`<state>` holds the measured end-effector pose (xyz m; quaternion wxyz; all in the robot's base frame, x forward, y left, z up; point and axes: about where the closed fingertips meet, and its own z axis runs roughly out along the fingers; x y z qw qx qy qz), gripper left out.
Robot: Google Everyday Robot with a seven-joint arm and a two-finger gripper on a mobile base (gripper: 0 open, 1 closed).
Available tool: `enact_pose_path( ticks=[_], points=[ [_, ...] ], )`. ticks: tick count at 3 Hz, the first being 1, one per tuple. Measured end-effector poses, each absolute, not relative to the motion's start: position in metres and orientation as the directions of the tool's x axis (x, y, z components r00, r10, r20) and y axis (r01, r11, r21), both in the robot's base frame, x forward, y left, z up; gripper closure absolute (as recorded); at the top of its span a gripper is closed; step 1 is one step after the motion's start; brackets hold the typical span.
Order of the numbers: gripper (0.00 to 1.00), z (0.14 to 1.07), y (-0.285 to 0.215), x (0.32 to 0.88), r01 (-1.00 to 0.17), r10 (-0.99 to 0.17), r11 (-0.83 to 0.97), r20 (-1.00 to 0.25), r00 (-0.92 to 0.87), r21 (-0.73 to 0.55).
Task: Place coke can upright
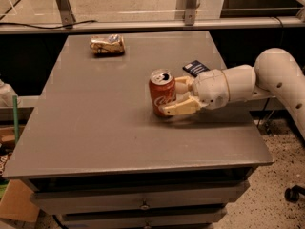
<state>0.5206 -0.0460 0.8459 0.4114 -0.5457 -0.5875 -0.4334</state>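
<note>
The red coke can [161,91] stands upright on the grey table [95,118], right of its middle, silver top with the opening facing up. My gripper [174,98] reaches in from the right on a white arm [267,78]. Its tan fingers [181,108] lie on either side of the can and hold it around the lower body. The can's base rests on or just at the tabletop.
A tan-and-silver wrinkly snack packet [107,45] lies at the table's far left. A flat dark blue packet [195,68] lies just behind my wrist. The table's right edge is close under my arm. Drawers sit below the front edge.
</note>
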Motion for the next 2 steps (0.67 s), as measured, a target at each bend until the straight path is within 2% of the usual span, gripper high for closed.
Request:
enact_pose_path(
  ticks=[2],
  points=[
    [0.39,0.8467,-0.0461,0.5205,0.998,0.285,0.029,0.956,-0.066,0.060]
  ],
)
